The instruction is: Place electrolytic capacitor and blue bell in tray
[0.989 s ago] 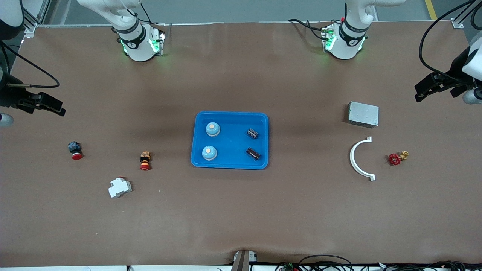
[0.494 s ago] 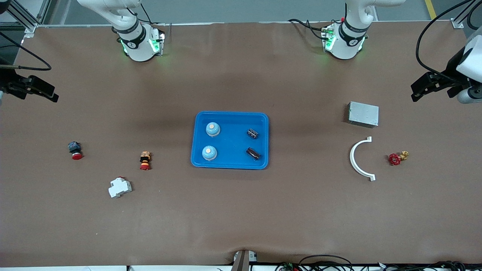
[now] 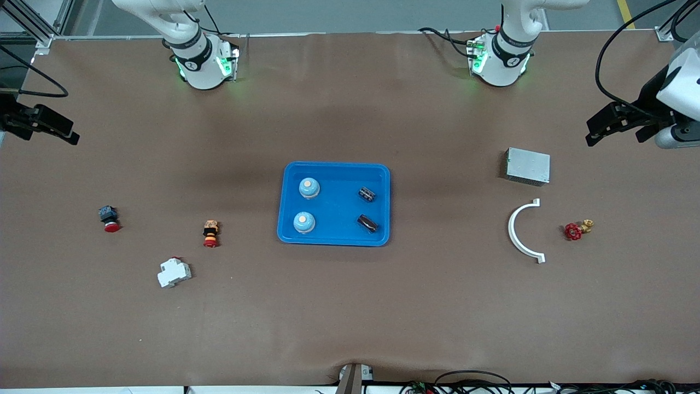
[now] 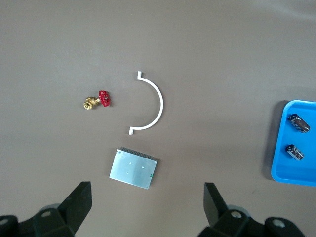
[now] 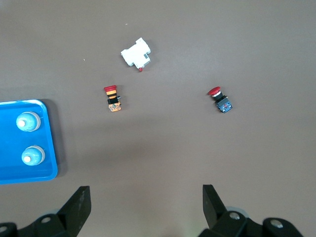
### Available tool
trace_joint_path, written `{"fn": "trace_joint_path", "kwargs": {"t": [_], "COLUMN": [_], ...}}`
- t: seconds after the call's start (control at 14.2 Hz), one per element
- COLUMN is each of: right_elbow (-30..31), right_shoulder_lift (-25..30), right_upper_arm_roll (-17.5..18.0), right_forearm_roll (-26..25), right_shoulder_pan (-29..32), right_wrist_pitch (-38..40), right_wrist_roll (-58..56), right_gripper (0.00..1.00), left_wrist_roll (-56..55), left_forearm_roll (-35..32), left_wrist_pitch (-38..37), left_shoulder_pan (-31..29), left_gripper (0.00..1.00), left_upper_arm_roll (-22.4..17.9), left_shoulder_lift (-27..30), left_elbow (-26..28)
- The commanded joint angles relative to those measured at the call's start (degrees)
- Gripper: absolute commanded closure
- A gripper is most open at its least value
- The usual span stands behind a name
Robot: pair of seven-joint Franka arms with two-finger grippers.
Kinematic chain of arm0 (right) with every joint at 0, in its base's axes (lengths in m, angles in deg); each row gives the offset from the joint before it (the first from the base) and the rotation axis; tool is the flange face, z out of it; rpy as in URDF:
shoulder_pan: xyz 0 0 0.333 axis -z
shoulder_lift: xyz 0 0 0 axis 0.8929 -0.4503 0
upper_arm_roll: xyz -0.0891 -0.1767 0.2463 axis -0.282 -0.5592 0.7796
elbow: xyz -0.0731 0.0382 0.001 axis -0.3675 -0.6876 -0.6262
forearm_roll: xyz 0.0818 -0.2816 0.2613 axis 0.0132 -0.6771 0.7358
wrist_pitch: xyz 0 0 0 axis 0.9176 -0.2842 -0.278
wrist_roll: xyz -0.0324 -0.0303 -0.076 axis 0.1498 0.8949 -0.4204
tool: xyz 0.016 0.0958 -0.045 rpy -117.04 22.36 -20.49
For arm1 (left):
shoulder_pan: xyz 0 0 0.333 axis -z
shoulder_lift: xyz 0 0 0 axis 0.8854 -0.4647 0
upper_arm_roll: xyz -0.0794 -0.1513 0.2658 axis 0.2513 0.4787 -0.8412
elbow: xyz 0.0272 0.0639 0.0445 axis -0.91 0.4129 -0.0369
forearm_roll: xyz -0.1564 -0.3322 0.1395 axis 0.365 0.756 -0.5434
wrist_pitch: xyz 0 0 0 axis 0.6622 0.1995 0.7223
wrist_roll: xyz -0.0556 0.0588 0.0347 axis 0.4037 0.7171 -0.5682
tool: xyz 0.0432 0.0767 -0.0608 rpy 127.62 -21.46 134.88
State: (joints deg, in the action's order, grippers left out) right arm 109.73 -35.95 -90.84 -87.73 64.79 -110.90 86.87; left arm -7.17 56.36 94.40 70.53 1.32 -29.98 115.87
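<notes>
The tray (image 3: 334, 167) lies at the middle of the bench (image 3: 350, 306), well apart from both claws and between them. Two blue bells are seen in it: one bell (image 3: 309, 187) and, nearer to the front camera, a second bell (image 3: 304, 222), both toward the right arm's end of the tray. Two dark capacitors are seen in it too, one capacitor (image 3: 367, 193) and a second capacitor (image 3: 368, 223), toward the left arm's end. Everything named in the task is thus judged to be placed already; no bell or capacitor is seen loose on the bench.

The left claw (image 3: 601, 129) is held up over the bench's edge at the left arm's end, its fingers spread apart and nothing between them. Below it, in the left wrist view, a grey metal box (image 4: 133, 169) is seen closest, then a white curved bracket (image 4: 157, 101) and a small red-handled valve (image 4: 98, 100), with the tray's corner well off to the side.

The right claw (image 3: 57, 130) is held up over the bench's edge at the right arm's end, likewise spread and empty. Under it are seen a red push button (image 5: 221, 99), an orange-striped button (image 5: 113, 98) and a white breaker (image 5: 137, 53), none of them touched.

The step in hand is judged to be the pull-back after the last placement. No further grasp appears to be called for; at most the arms need to be parked and the tray's contents checked.
</notes>
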Motion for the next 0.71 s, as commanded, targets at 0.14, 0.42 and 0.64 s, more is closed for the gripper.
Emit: {"fn": "trace_joint_path", "kwargs": {"t": [0.14,0.42,0.64], "right_elbow": [1.4,1.1,1.0], "right_shoulder_lift": [1.6,1.6,1.6], "right_upper_arm_roll": [0.4,0.4,0.4], "right_forearm_roll": [0.5,0.5,0.5], "right_shoulder_pan": [0.8,0.9,1.2], "right_wrist_pitch": [0.9,2.4,2.8], "right_wrist_roll": [-0.3,-0.2,-0.3], "right_gripper": [0.00,0.00,0.00], "left_wrist_roll": [1.1,1.1,1.1], "left_forearm_roll": [1.0,0.9,0.9], "left_wrist_pitch": [-1.7,-3.1,-3.1], "left_shoulder_pan": [-0.2,-0.6,-0.4], "left_gripper": [0.00,0.00,0.00], "left_upper_arm_roll": [0.1,0.0,0.0], "left_shoulder_lift": [0.5,0.3,0.3], "left_elbow": [-1.0,-1.9,-2.0]}}
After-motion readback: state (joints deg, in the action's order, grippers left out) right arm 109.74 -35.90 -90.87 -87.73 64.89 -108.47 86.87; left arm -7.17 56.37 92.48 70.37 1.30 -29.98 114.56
